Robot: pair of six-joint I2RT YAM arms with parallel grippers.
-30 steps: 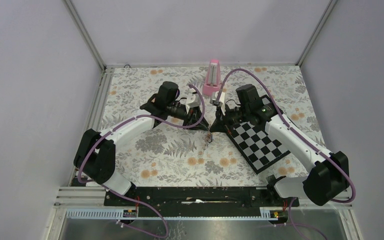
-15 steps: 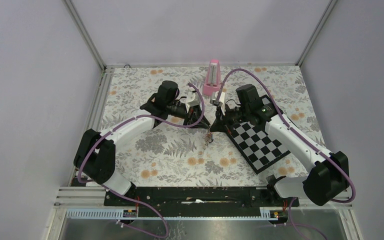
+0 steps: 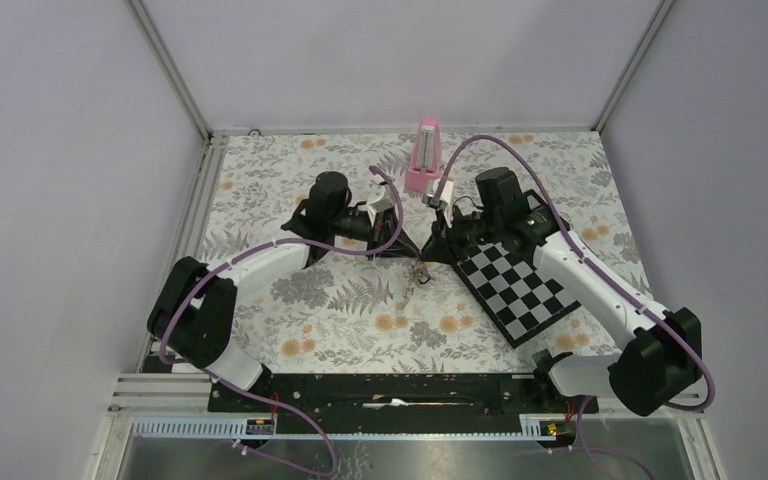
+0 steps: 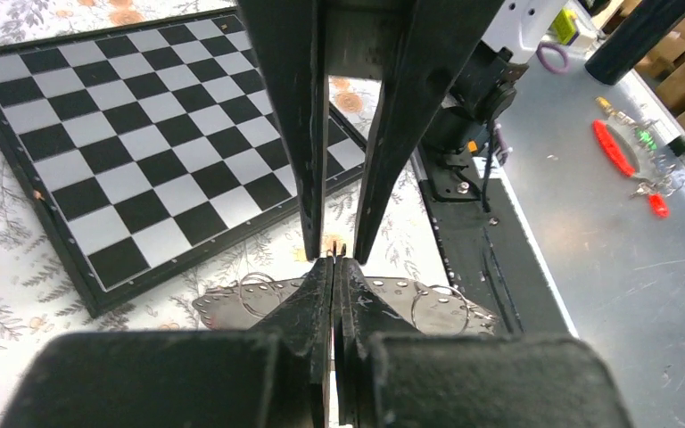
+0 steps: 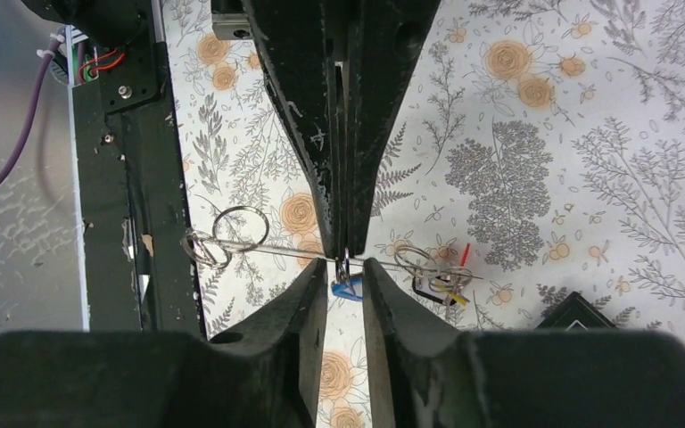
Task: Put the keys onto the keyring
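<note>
My left gripper [image 3: 401, 248] [image 4: 333, 267] is shut on the keyring [image 3: 418, 272], a grey flat strap [image 4: 428, 303] with silver rings, and holds it above the table. In the right wrist view the strap [image 5: 268, 251] shows edge-on, with a ring [image 5: 241, 227] at its left. The blue key [image 5: 348, 289] hangs under it, between the fingers of my right gripper [image 5: 346, 278] [image 3: 432, 250], which are open around it. The yellow key [image 5: 450, 294] and the small red piece [image 5: 465, 254] hang at the strap's right end.
A chessboard [image 3: 525, 290] [image 4: 125, 134] lies right of the grippers under the right arm. A pink metronome-like block [image 3: 425, 155] stands at the back middle. The floral table mat [image 3: 340, 310] extends in front. Red tools [image 4: 615, 147] lie on the metal bench beyond the table.
Both grippers have stayed nearly in place, tip to tip. The hanging keyring has moved a little. The left gripper has closed.
</note>
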